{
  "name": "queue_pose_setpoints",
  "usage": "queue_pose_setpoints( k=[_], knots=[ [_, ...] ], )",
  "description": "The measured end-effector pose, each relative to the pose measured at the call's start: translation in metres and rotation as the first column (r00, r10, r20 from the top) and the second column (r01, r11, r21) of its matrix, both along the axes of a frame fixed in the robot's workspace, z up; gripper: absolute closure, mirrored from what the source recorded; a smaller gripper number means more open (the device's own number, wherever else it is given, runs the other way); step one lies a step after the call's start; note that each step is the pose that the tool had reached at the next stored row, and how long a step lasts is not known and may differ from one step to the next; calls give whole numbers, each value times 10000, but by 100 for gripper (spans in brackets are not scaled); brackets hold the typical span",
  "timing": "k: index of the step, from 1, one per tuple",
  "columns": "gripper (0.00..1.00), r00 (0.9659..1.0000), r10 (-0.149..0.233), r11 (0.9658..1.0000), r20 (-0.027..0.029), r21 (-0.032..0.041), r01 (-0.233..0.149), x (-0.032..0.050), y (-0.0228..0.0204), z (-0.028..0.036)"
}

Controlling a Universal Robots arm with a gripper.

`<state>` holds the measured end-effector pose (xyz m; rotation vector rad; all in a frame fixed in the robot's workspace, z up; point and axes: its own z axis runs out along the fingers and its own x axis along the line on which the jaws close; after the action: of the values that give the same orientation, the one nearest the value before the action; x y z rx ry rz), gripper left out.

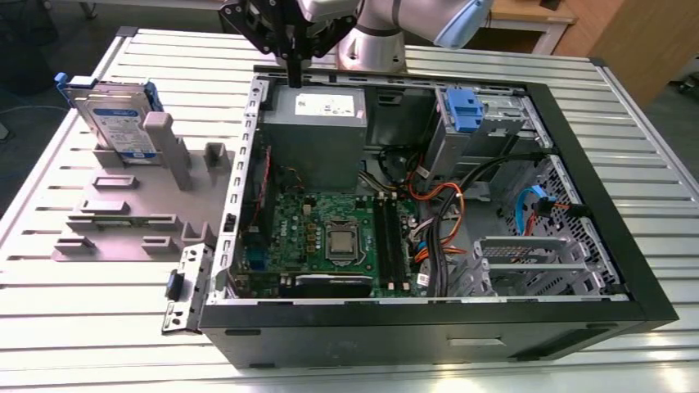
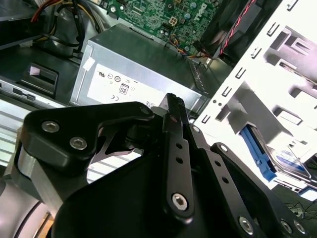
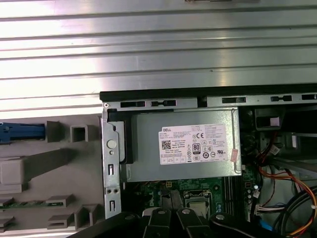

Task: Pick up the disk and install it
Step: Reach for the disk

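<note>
Gripper [image 1: 295, 82] hung over grey power supply [image 1: 314, 123] at case's [image 1: 606, 205] far edge, fingers closed together, empty. Disk [image 1: 118, 123] stood upright at fixture [image 1: 110, 223] far edge.

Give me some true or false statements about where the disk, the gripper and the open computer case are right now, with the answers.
1. The disk stands on edge in the grey fixture, outside the computer case. True.
2. The gripper carries the disk. False: the gripper hangs above the power supply, apart from the disk.
3. The computer case lies open with its motherboard exposed. True.
4. The power supply bears no sticker. False: it has a white sticker.
5. The disk is on the exterior view's right of the case. False: it is on the left.
</note>
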<state>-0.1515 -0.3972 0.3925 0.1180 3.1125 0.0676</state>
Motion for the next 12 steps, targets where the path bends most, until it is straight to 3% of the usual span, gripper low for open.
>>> queue_pose_setpoints(
  k=[12],
  knots=[
    [89,10000,0,10000,0,0,0,-29,0,-2]
  ],
)
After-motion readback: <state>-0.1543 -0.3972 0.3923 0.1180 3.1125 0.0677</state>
